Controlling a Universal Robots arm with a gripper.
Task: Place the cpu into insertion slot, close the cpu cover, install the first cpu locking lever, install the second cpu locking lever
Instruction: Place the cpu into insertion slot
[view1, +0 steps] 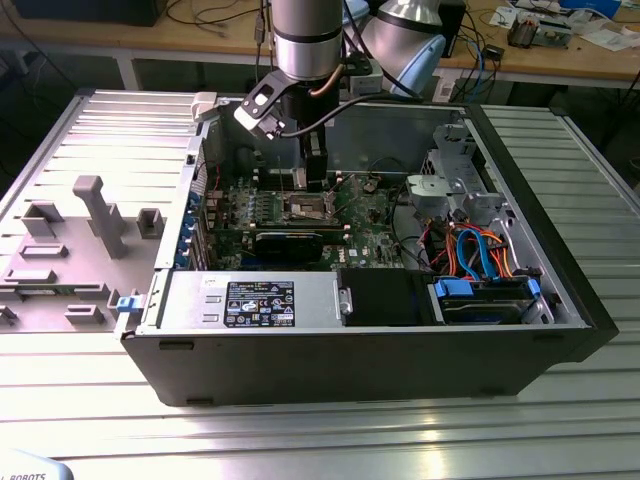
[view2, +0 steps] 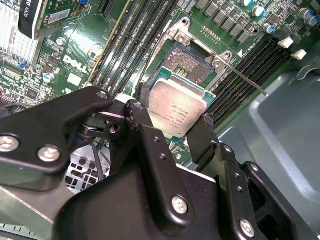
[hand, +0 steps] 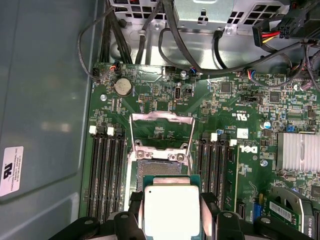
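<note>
The cpu (hand: 170, 210), a flat square chip with a silver top, is held between the black fingers of my gripper (hand: 171, 214), which is shut on its two opposite edges. It hovers just above and beside the insertion slot (hand: 159, 167), whose dark contact field is uncovered. The cpu cover (hand: 162, 116), a silver frame with a window, stands flipped back beyond the slot. In the second wrist view the cpu (view2: 177, 111) hangs off the slot (view2: 190, 62), and a thin locking lever (view2: 248, 81) sticks out unlatched. In the exterior view my gripper (view1: 314, 186) reaches down into the open case over the slot (view1: 308, 207).
Long black memory slots (hand: 107, 170) flank the socket on both sides. A finned heatsink (hand: 299, 150) and black cables (hand: 165, 45) sit nearby. The grey case wall (hand: 45, 110) runs alongside. A drive bay with blue and orange cables (view1: 480, 255) is at the exterior view's right.
</note>
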